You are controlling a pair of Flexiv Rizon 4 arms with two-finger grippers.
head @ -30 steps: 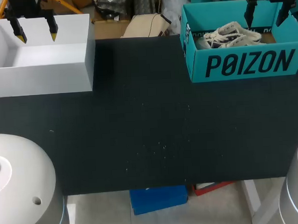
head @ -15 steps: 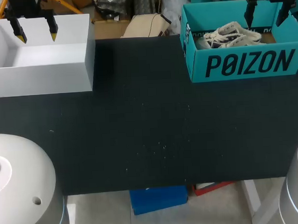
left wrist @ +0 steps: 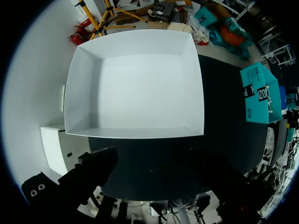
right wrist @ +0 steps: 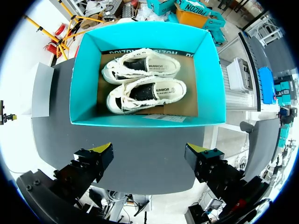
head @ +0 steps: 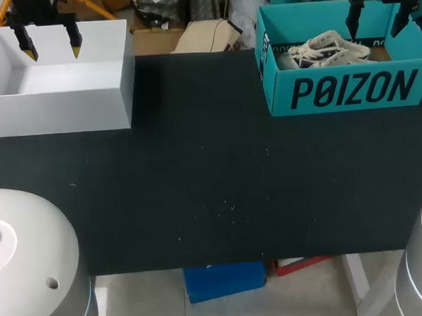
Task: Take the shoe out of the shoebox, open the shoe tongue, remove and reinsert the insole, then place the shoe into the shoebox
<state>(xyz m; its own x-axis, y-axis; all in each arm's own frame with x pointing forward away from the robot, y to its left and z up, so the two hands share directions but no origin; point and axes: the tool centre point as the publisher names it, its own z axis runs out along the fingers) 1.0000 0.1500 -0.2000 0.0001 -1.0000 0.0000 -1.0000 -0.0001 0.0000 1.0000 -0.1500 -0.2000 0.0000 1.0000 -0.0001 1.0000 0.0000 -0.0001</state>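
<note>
Nothing has changed: our left gripper (head: 49, 46) and right gripper (right wrist: 150, 149) hang wide open, shoes (right wrist: 145, 91) unlifted in the shoebox (right wrist: 140, 121).

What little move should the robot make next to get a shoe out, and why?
Probably lower the right gripper into the teal shoebox, toward the nearer shoe. Its fingers are open and hover above the box, and both shoes lie inside, untouched.
</note>
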